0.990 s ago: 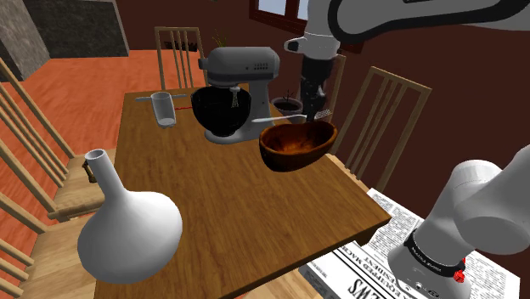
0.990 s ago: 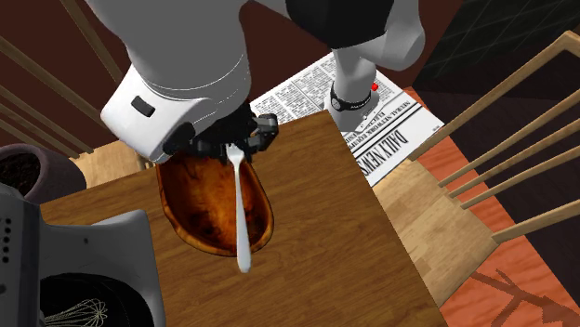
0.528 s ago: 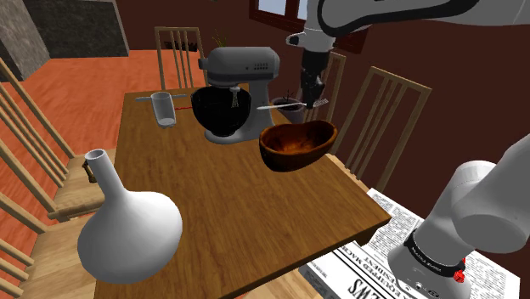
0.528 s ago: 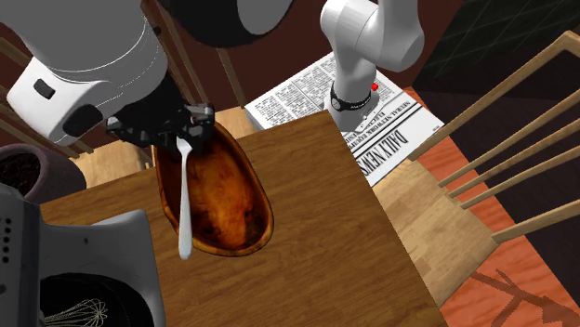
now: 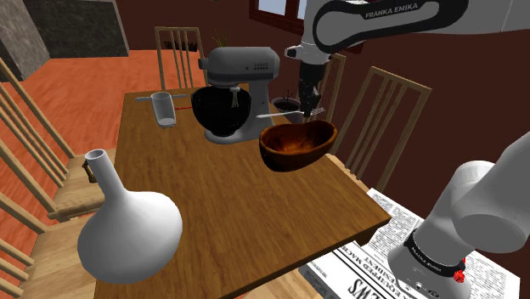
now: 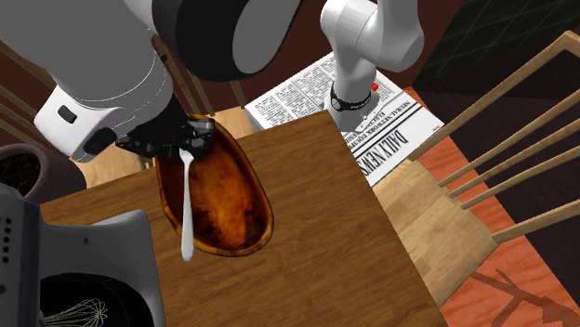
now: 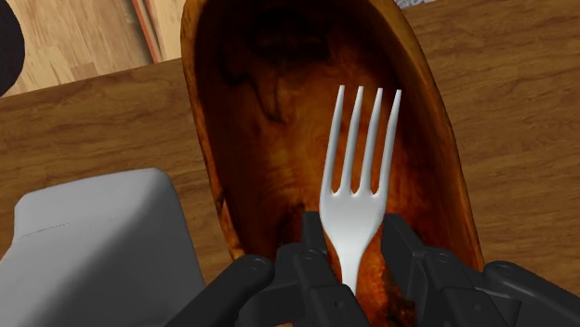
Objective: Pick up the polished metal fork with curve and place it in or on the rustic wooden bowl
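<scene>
A pale silvery fork point(image 7: 358, 186) is clasped by its neck between my black fingers, tines pointing away from the hand. My gripper point(image 7: 358, 262) is shut on it. It hangs over the brown wooden bowl point(image 7: 270, 102), whose glossy inside lies straight below the tines. In the shoulder view the gripper point(image 5: 310, 108) hovers above the bowl point(image 5: 297, 144) at its far rim, with the fork point(image 5: 276, 115) sticking out towards the mixer. From the second exterior view the fork point(image 6: 187, 209) runs from the gripper point(image 6: 183, 147) across the bowl point(image 6: 228, 200).
A grey stand mixer point(image 5: 233, 89) with a black bowl stands just beyond the wooden bowl. On the wooden table point(image 5: 221, 195) are a white vase point(image 5: 127, 225) in front and a glass point(image 5: 163, 109) at the back. Chairs point(image 5: 391, 110) ring it; a newspaper point(image 6: 372, 130) lies on the floor.
The gripper carried the fork from the bowl's middle towards its mixer-side rim, rising first, then dropping a little. The fork stays clasped.
</scene>
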